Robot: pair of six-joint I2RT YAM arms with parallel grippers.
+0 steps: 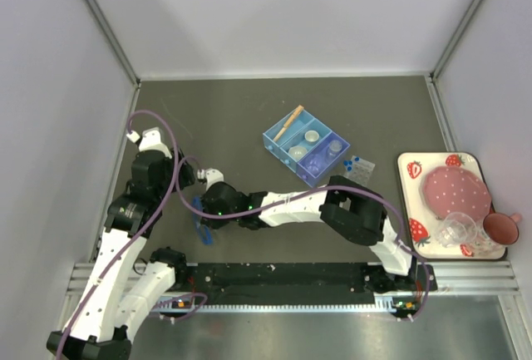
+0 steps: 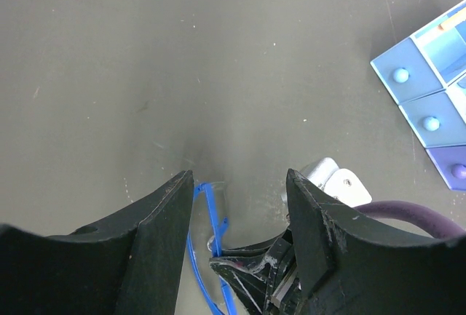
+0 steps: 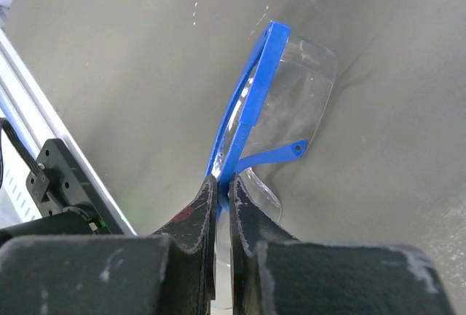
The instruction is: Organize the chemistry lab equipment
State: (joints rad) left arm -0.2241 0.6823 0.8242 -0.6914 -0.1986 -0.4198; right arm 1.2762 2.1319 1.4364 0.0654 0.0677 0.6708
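Right hand (image 3: 222,184): jaws pinched narrow on the blue side arm of the blue-framed safety glasses (image 3: 291,104), clear lens pointing away from the fingers. The glasses sit at the near-left of the table (image 1: 216,119), just in front of the rail; whether the lens touches the surface cannot be told. Left hand (image 2: 239,177): jaws standing apart, holding nothing, poised just above the glasses and the right hand. Blue divided box (image 1: 306,145) at mid-table holds the wooden clip (image 1: 289,121) in its far compartment and small clear round dishes (image 1: 312,136) in the next. Blue-capped tubes (image 1: 359,163) lie just right of the box. Strawberry-print tray (image 1: 409,169) is at the far right.
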